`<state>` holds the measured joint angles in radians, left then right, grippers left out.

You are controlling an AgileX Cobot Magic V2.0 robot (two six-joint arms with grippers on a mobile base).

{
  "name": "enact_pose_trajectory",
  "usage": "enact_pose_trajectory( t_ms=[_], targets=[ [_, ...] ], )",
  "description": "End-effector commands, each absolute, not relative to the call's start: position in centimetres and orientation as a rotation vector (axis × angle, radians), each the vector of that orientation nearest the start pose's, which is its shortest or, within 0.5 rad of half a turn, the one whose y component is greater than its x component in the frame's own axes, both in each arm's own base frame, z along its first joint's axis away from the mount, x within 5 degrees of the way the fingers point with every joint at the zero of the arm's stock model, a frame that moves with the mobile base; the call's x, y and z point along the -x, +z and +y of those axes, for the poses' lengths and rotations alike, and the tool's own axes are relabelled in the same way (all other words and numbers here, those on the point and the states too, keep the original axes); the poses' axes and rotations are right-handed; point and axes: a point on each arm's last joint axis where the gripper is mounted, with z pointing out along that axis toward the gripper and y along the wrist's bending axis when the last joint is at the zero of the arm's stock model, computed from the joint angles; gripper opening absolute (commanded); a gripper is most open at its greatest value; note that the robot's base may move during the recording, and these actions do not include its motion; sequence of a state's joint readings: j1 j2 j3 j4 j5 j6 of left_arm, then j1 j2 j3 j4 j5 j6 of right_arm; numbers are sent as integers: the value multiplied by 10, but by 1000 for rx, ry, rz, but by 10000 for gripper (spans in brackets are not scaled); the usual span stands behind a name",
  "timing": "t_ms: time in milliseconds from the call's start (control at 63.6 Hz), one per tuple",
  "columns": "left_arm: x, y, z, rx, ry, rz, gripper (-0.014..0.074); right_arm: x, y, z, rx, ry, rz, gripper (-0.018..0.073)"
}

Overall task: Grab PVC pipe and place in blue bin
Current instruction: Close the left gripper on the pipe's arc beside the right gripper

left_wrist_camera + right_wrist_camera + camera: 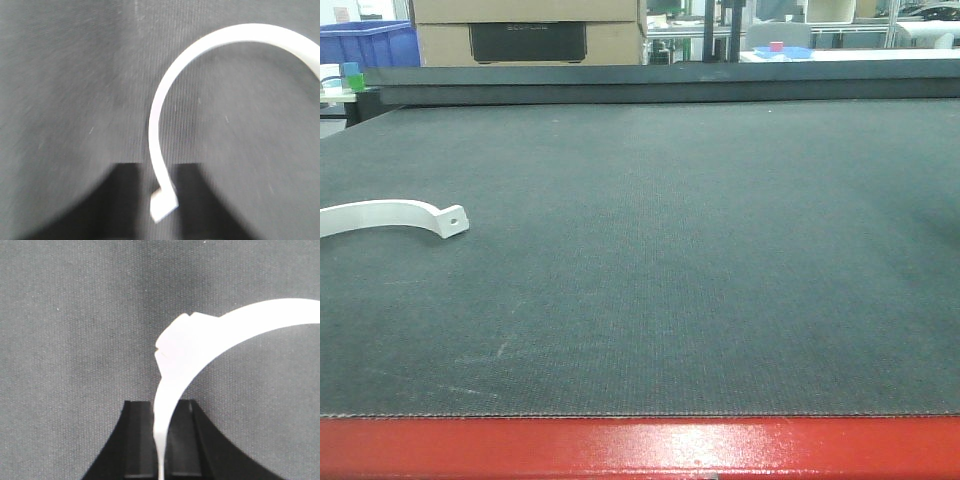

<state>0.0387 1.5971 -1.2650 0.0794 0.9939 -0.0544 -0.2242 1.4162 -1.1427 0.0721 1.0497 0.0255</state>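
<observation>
Right pincer [161,407] clamps PVC pipe [250,315]; dark mat [670,250], blue bin [365,45] behind.

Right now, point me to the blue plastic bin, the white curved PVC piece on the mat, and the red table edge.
blue plastic bin [370,48], front view, on its front wall.
white curved PVC piece [380,212], front view, mid-arc.
red table edge [640,450], front view, middle of the strip.

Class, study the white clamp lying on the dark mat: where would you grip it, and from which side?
Grip the white clamp on its thin band, mid-arc, coming from above with jaws astride the wall. It seems to stand on edge on the mat, so the wall is narrow; the holed tab is lumpier.
</observation>
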Motion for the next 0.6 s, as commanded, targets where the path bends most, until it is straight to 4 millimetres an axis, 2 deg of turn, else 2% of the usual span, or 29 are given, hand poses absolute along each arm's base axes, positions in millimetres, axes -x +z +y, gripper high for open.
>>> enact_pose_trajectory(
  t_ms=[0, 47, 110, 393, 581],
  targets=[
    [-337, 266, 19, 72, 105, 2816, 296, -268, 301, -57, -368, 30, 2758, -167],
    [-341, 259, 19, 71, 104, 2826, 340, -268, 301, -57, -368, 30, 2758, -167],
    [-346, 250, 19, 68, 106, 2841, 350, -268, 302, -57, -368, 30, 2757, -167],
    [-359, 217, 32, 122, 98, 2892, 202, -269, 302, -57, -365, 29, 2753, -167],
    [-361, 208, 36, 151, 83, 2914, 194, -269, 302, -57, -365, 28, 2751, -167]
  ],
)
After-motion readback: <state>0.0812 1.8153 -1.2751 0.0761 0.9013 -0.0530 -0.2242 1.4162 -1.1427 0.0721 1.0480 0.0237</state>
